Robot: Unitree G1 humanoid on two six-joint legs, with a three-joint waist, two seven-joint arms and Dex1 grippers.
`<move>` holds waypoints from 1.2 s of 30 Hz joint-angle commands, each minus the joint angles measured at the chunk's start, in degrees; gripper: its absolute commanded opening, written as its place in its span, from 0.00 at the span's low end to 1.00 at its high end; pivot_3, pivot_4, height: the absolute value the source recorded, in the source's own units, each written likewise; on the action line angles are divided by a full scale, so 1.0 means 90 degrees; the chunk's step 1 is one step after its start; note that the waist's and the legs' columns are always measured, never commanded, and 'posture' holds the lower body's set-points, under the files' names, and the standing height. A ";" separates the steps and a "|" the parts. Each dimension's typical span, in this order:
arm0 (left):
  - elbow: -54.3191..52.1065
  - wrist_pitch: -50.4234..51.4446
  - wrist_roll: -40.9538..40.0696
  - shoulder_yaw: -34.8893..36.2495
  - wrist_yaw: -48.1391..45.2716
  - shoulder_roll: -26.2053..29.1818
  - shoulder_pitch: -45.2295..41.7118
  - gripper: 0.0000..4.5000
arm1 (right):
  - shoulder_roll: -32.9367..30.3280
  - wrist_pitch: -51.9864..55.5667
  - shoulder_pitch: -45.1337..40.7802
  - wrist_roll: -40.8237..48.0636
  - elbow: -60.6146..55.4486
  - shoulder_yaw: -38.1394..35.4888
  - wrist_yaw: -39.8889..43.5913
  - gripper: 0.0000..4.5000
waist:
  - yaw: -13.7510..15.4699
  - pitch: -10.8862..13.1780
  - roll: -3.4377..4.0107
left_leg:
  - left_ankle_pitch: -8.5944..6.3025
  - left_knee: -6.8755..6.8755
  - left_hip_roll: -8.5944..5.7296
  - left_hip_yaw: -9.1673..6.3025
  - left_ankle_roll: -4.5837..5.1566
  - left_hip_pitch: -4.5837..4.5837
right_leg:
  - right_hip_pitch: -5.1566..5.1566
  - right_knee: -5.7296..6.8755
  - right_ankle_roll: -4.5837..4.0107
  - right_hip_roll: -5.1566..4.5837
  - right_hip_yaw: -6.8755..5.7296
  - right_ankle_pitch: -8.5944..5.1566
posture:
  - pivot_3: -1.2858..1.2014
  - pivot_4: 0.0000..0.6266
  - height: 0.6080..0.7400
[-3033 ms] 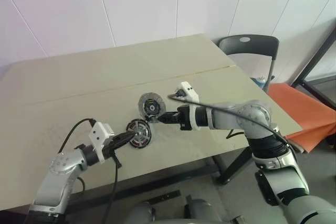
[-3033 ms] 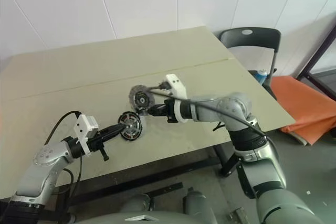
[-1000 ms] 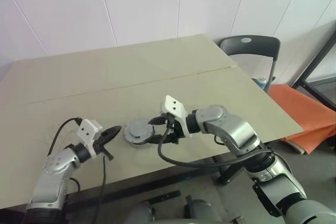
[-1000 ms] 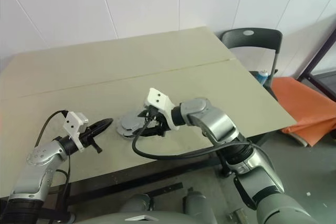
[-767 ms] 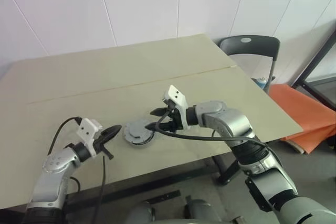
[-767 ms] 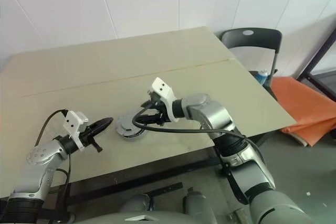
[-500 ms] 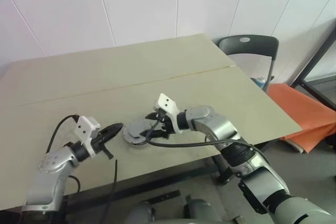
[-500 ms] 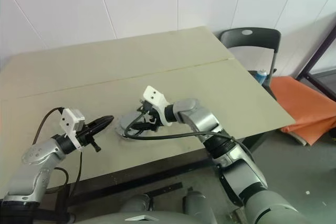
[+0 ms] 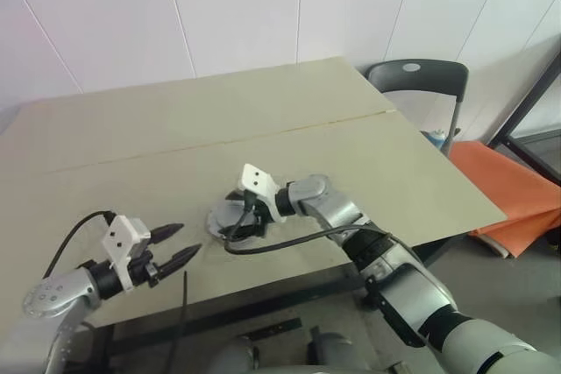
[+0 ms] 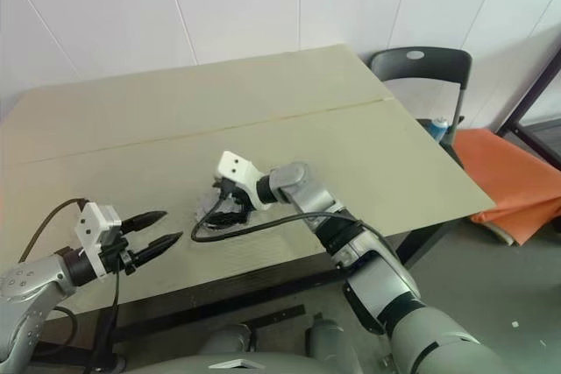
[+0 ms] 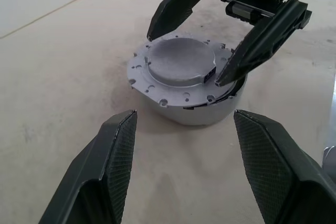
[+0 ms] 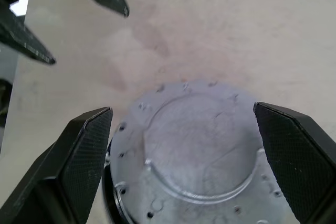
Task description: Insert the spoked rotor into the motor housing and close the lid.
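Lid (image 11: 181, 66) resting on, but not fully seated in, the motor housing (image 11: 205, 109), near the table's (image 9: 131, 155) front edge (rotor presumably enclosed beneath). The right gripper (image 12: 184, 145) straddles the lid, black fingers spread wide to either side of the rim, gripping nothing. The left gripper (image 9: 168, 244), also parted and empty, points at the assembly from well apart; the right arm is clearly nearer for any final press

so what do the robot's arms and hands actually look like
Both arms are silver-grey metal with rounded joints and black bands. Each wrist carries a small white camera block fed by a loose black cable. The left hand and right hand each have two black, tapered, pointed fingers; their inner faces carry a fine cross-hatched grip texture.
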 commanded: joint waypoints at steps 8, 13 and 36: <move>-0.0242 0.0070 -0.0131 0.0176 0.0097 -0.0027 -0.0048 1.00 | 0.0256 -0.0325 -0.0089 -0.0343 0.0039 -0.0033 0.0006 1.00 | -0.0003 0.0000 0.0000 | 0.0000 -0.0002 0.0000 -0.0001 0.0000 0.0000 | 0.0000 0.0000 0.0000 0.0001 0.0001 0.0000 | 0.52 0.00 1.00; -0.0242 0.0156 -0.0211 0.0160 0.0097 -0.0040 -0.0109 1.00 | 0.0346 -0.0388 -0.0114 -0.0476 0.0181 -0.0096 -0.0121 1.00 | -0.0003 0.0000 0.0000 | 0.0000 -0.0001 0.0000 0.0000 -0.0001 0.0000 | -0.0003 0.0001 0.0000 0.0001 0.0001 0.0000 | 0.52 0.00 1.00; -0.0242 0.0202 -0.0087 0.0049 0.0180 -0.0065 -0.0164 0.00 | 0.0480 -0.0339 -0.0461 -0.0507 0.1071 -0.0439 0.0383 0.72 | -0.0005 -0.0001 0.0000 | 0.0000 -0.0003 -0.0002 0.0000 -0.0001 0.0005 | 0.0000 0.0001 0.0000 0.0000 0.0001 0.0000 | 0.52 0.00 1.00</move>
